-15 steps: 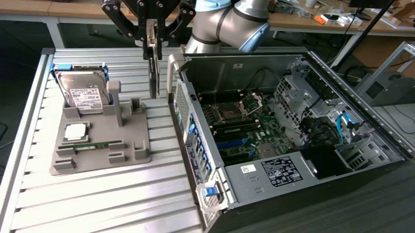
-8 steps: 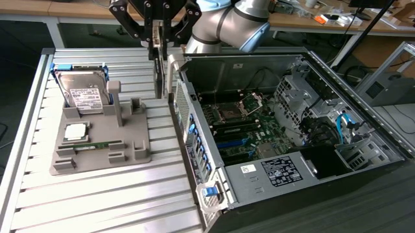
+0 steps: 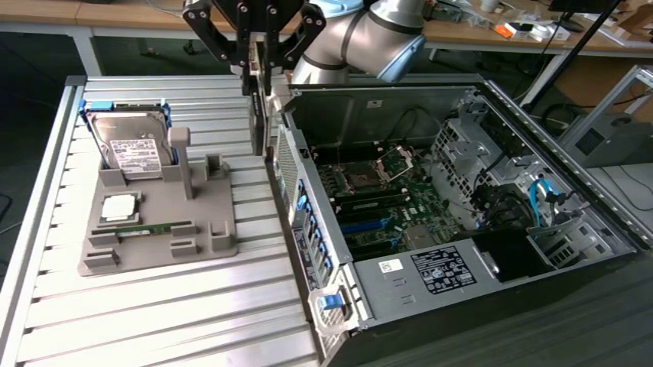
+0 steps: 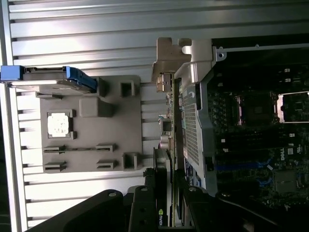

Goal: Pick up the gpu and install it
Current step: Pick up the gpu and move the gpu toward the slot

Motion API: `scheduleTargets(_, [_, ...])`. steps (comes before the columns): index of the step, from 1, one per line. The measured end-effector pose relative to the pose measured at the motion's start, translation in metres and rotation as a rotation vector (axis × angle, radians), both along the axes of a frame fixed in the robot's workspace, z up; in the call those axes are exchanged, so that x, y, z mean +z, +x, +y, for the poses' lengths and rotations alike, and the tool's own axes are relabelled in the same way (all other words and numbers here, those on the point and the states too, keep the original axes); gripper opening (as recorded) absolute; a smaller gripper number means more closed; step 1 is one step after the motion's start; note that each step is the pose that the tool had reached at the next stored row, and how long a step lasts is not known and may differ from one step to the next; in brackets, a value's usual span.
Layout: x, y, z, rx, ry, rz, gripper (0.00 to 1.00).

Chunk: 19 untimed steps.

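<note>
Between the fingers of the black pincer (image 3: 259,55) (image 4: 166,215): the gpu (image 3: 262,107) (image 4: 161,186), a thin flat card with black cooler block and silver metal end bracket, clamped edge-on and hanging straight below the pincer; probably held vertical so its lower edge can meet a slot. The card is clear of the worktop, just over the rear wall of the open black-and-silver computer case (image 3: 388,115). A grey plastic holder tray (image 3: 143,256) carrying a silver hard drive (image 3: 133,149) lies lower, off to one side of the pincer, on the slatted aluminium worktop (image 3: 153,321).
</note>
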<state>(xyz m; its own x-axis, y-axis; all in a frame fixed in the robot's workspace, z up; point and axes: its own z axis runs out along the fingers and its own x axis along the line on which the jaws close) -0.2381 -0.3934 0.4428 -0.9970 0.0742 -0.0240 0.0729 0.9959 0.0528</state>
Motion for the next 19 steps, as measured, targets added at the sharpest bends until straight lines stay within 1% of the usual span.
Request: scheduleTargets(19, [-0.0002,0.025,-0.0023,0.0,-0.0017,0.0,0.27])
